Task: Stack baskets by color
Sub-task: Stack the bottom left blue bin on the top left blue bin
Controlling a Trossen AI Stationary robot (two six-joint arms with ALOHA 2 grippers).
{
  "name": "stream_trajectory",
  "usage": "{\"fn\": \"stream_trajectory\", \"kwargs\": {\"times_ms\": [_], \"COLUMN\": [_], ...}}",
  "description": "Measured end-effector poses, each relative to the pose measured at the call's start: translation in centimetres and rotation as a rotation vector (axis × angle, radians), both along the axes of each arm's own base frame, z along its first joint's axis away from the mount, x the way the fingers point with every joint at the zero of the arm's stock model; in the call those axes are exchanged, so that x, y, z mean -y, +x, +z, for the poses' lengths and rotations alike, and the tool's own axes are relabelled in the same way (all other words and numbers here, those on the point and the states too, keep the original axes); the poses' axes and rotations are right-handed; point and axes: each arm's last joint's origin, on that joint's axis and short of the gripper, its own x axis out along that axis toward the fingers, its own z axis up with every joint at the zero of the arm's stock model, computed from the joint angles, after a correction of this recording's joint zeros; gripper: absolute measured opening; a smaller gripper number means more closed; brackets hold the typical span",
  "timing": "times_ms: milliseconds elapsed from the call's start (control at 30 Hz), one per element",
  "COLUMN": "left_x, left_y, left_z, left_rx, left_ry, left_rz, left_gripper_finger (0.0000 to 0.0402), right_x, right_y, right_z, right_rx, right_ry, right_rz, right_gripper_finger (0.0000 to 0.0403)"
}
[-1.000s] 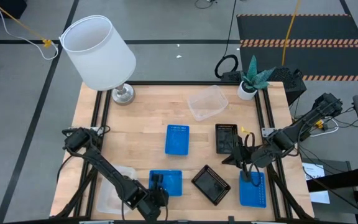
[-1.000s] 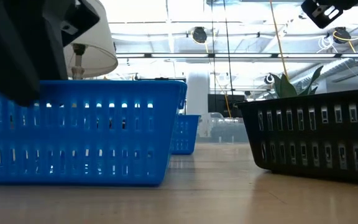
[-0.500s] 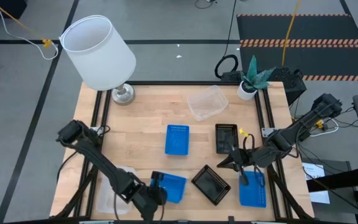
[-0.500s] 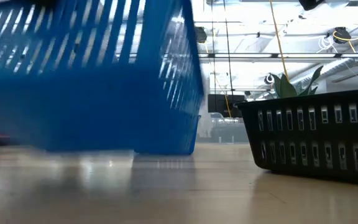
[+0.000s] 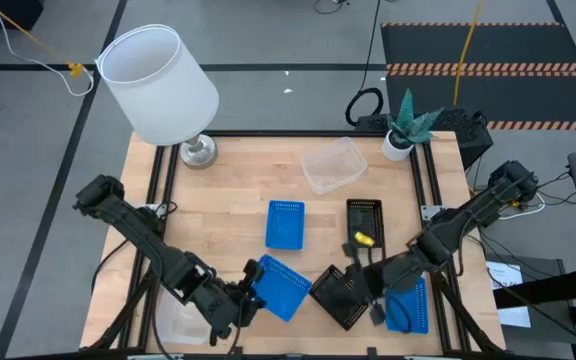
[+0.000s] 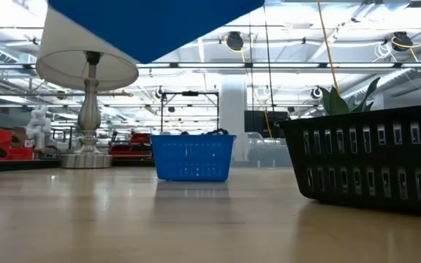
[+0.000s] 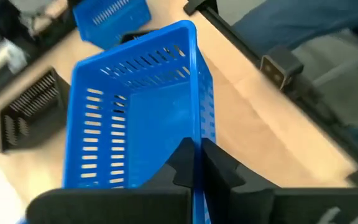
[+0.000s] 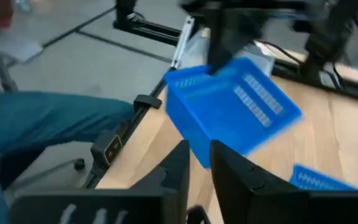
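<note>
The table (image 5: 228,190) carries scattered baskets awaiting sorting. The left gripper (image 7: 194,163), high at the near edge, pinches a blue basket (image 5: 280,287) by its rim, lifted and tilted for stacking. The right gripper (image 5: 376,312) reaches near the black basket (image 5: 336,295); its fingers are slightly parted.

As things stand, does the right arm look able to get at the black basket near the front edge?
Probably yes: the right pincer hangs beside that black basket, holding nothing. The lifted blue basket in the left pincer sits on the basket's left side.
</note>
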Motion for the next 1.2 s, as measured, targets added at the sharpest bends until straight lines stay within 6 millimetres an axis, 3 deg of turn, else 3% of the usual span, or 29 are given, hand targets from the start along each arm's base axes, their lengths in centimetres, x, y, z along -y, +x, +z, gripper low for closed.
{"fn": "stream_trajectory", "kwargs": {"times_ms": [233,633,1000,1200], "left_x": [-2.4,-2.5,-2.6,-2.5], "left_y": [0.7,1.8,1.9,1.8], "left_z": [1.3,0.4,0.5,0.4], "left_rx": [0.054,0.076,0.081,0.08], "left_ry": [0.128,0.254,0.27,0.265], "left_rz": [-0.091,-0.187,-0.199,-0.202], "left_gripper_finger": [0.0012,0.0014,0.0009,0.001], "right_x": [-1.8,-1.9,-2.3,-1.0], "right_y": [2.2,2.8,4.0,5.0], "right_z": [2.0,0.4,-0.9,-1.4], "right_rx": [0.023,-0.069,-0.065,-0.079], "right_ry": [-0.081,-0.13,-0.217,-0.253], "right_rz": [0.043,0.064,0.094,0.029], "right_gripper_finger": [0.0118,0.0181,0.018,0.0162]}}
